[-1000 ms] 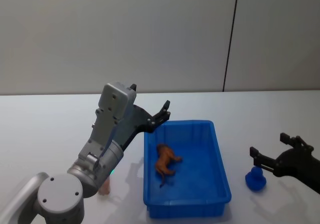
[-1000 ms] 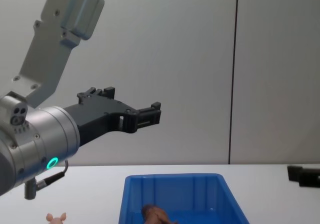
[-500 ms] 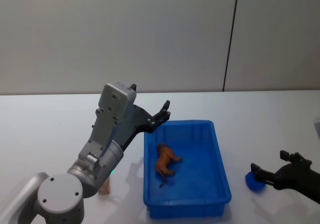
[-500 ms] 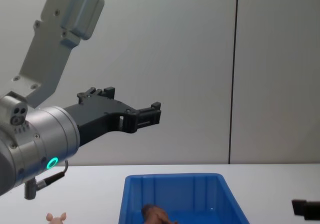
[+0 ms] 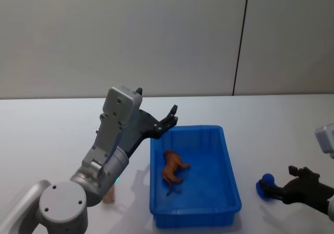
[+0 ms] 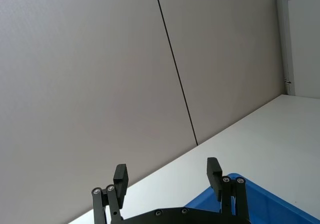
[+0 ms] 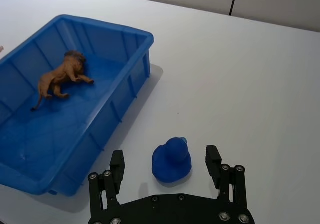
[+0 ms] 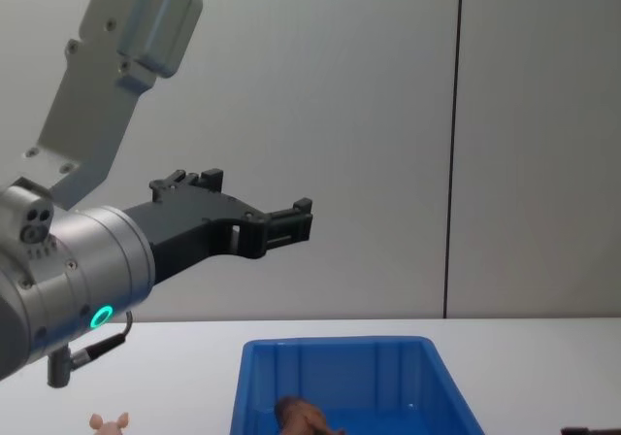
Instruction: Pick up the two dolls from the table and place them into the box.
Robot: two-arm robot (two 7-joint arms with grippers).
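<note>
The brown doll (image 5: 173, 170) lies on its side inside the blue box (image 5: 229, 161); the right wrist view shows the same doll (image 7: 62, 77) on the floor of the box (image 7: 102, 28). The pink doll (image 5: 108, 196) stands on the white table (image 5: 47, 129) left of the box, partly behind my left arm; its ears (image 8: 109, 421) peek up in the chest view. My left gripper (image 5: 170, 119) hangs open and empty high above the box's far left corner. My right gripper (image 7: 166, 165) is open, low over the table to the right of the box.
A small blue duck-shaped toy (image 7: 171, 158) (image 5: 267, 184) sits on the table just ahead of my right gripper's open fingers, right of the box. The raised left arm (image 8: 116, 76) looms large across the chest view. A grey wall stands behind the table.
My right gripper has sunk lower, dropping out of the chest view. The left arm, both dolls and the box have not moved.
</note>
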